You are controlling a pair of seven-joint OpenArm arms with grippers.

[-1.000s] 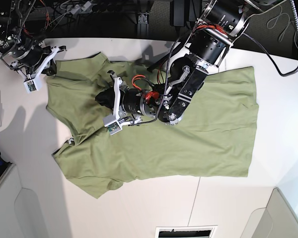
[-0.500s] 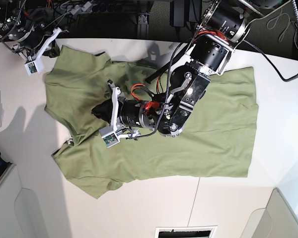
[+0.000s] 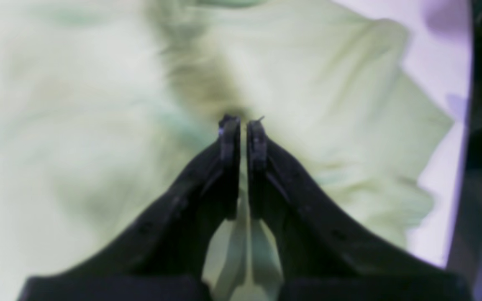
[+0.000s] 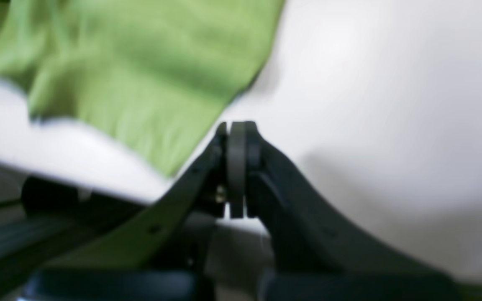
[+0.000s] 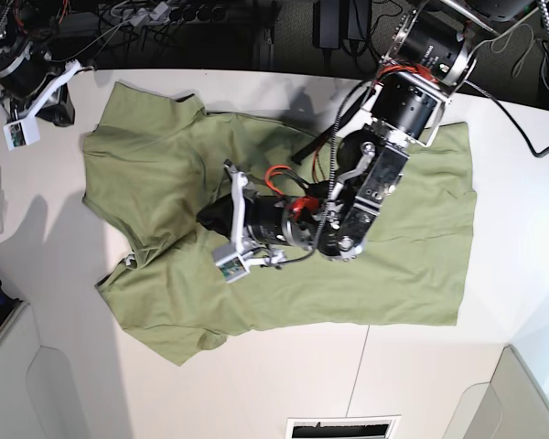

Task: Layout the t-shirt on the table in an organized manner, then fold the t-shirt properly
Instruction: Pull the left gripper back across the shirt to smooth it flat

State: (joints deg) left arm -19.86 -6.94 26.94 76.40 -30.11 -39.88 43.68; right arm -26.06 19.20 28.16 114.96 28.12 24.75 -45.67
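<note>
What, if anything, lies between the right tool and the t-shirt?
Nothing visible: only bare table separates the right tool, shut and empty, from the t-shirt edge nearby.

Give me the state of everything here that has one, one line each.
t-shirt: spread on the table, rumpled at the collar end, one sleeve folded under.
left gripper: fingers nearly together, empty, above the shirt.
right gripper: fingers shut, empty, above the table off the shirt's edge.
</note>
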